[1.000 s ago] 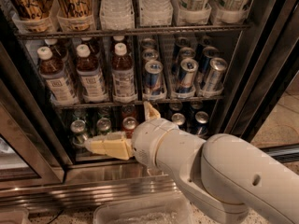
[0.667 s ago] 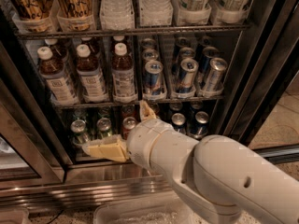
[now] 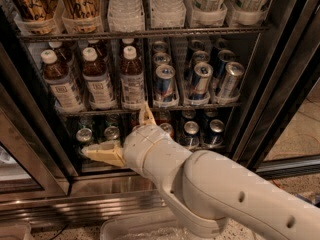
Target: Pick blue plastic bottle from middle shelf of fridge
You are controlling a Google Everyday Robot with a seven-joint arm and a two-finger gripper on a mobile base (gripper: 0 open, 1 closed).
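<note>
Three blue plastic bottles with white caps and dark liquid stand in the front row at the left of the middle shelf [image 3: 200, 105]: one at the left [image 3: 60, 81], one in the middle [image 3: 96, 79], one at the right [image 3: 131, 76]. More of them stand behind. My gripper [image 3: 115, 129] is open and empty, in front of the fridge [image 3: 280, 84], just below the middle shelf. One finger [image 3: 102, 154] points left at the lower shelf's level. The other finger [image 3: 146, 115] points up and its tip reaches the shelf edge under the right bottle.
Blue-and-silver cans [image 3: 199, 81] fill the right of the middle shelf. Short cans [image 3: 191, 129] stand on the lower rack behind my arm. Tall clear ribbed bottles [image 3: 122, 6] and other drinks are on the top rack. A ribbed steel base [image 3: 75, 204] and a clear bin [image 3: 135, 229] lie below.
My arm and open gripper have shifted a little to the left in front of the lower shelf. The bottles and cans have not moved.
</note>
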